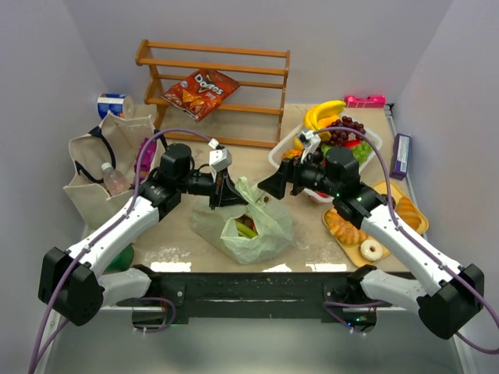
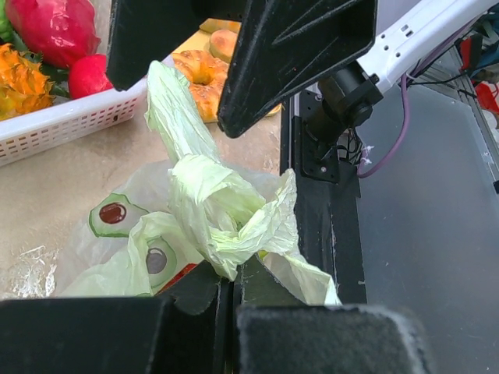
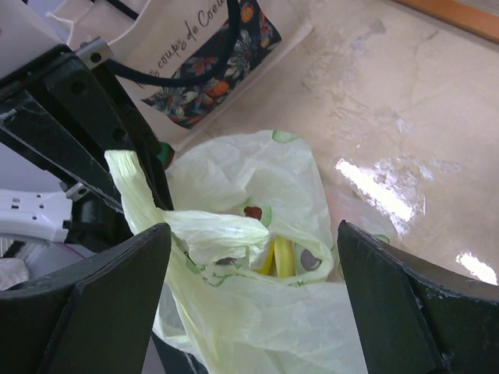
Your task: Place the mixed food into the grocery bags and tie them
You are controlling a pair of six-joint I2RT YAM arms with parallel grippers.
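Observation:
The pale green plastic bag (image 1: pixel 248 226) lies at the table's middle with green and red food (image 1: pixel 245 227) showing through its mouth. My left gripper (image 1: pixel 226 191) is shut on a twisted handle (image 2: pixel 226 234) of this bag, which it holds up above the mouth. My right gripper (image 1: pixel 273 185) hovers just right of the handles, open, with the knotted plastic (image 3: pixel 226 234) between its fingers but not pinched. A yellow item (image 3: pixel 281 257) shows inside the bag. The beige tote (image 1: pixel 101 167) stands at the left with a water bottle (image 1: pixel 115 181) in it.
A wooden rack (image 1: pixel 214 86) at the back carries a red chip packet (image 1: pixel 200 92). A white basket (image 1: pixel 282 158) of fruit is at the back right, and a tray (image 1: pixel 413 204) of pastries at the right. A purple packet (image 1: pixel 401 154) lies by the right wall.

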